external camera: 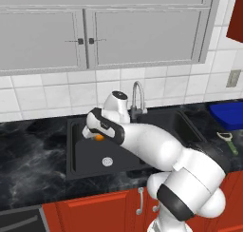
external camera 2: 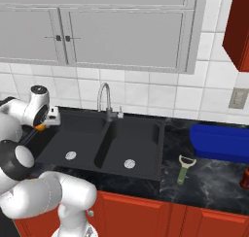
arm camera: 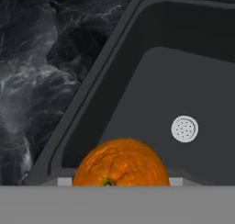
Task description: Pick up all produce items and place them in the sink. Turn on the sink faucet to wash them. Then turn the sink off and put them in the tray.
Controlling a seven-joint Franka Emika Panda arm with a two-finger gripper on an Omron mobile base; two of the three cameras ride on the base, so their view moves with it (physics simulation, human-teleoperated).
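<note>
One dimpled round orange fruit (arm camera: 121,162) above matte black sink (arm camera: 151,81).

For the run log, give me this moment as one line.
phase: carrying to sink | gripper: shut on orange fruit | position: over left basin edge of sink | faucet: no water visible | tray: on right counter

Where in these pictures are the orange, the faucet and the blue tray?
orange (arm camera: 120,162): hand view, middle of its peel.
faucet (external camera 2: 103,96): right base view, upright part of its arched neck.
blue tray (external camera 2: 221,143): right base view, its front wall.
</note>
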